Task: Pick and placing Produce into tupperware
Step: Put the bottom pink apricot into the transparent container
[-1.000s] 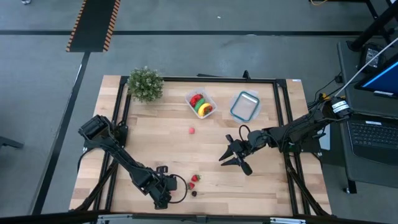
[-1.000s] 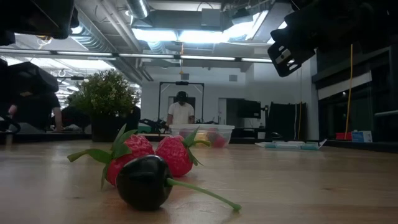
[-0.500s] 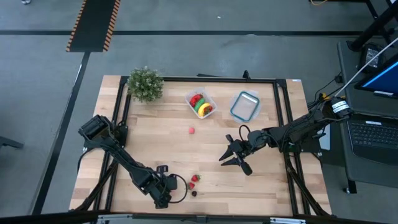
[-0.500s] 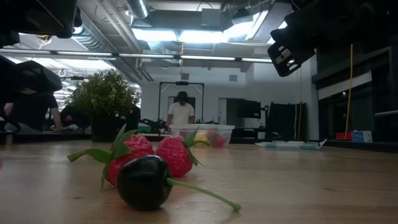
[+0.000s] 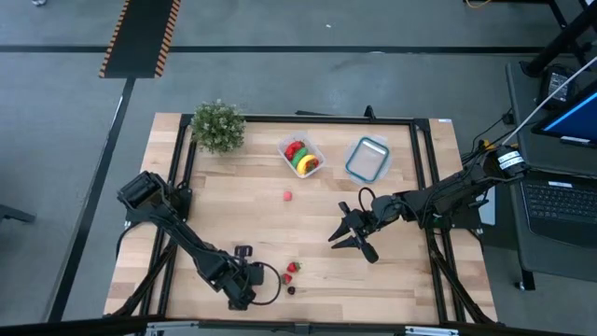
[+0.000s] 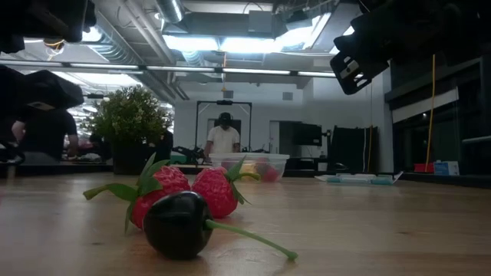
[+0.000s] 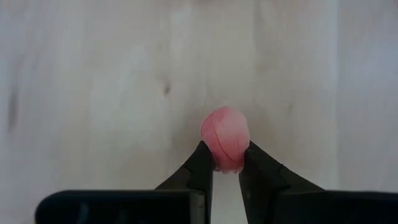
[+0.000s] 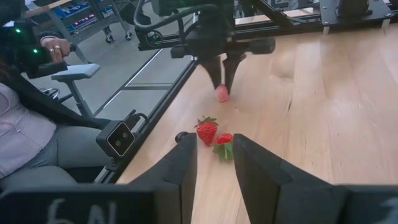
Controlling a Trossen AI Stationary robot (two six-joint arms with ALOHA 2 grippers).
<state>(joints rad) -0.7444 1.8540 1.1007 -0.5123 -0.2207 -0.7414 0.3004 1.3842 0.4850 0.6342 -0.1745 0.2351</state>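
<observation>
My left gripper [image 5: 244, 278] is near the table's front edge, pointing steeply down, shut on a small pink round fruit [image 7: 225, 137], which also shows in the right wrist view [image 8: 222, 93]. Just right of it lie two red strawberries [image 5: 292, 270] and a dark cherry [image 6: 178, 224] on the wood. A second pink fruit [image 5: 287, 196] lies mid-table. The clear tupperware [image 5: 300, 155] at the far side holds red, green and yellow produce. My right gripper [image 5: 350, 241] hovers open right of centre, nothing between its fingers [image 8: 186, 165]. My left gripper pinches the pink fruit between its two fingertips [image 7: 202, 165], on its two opposite sides near the lower end [image 7: 227, 163]. The fingers come from above, pointing steeply down. The fruit sits at the table surface; whether it is clear of the wood I cannot tell.
A clear lid with a blue rim [image 5: 367, 159] lies right of the tupperware, and a bushy potted plant [image 5: 217, 126] at the far left corner. A small camera [image 8: 121, 140] sits at the table's front edge. A seated person [image 8: 31, 124] is beyond that edge.
My left gripper has rolled a little at the wrist while staying over the same spot near the front edge. The strawberries, the cherry and my right gripper have kept still.
</observation>
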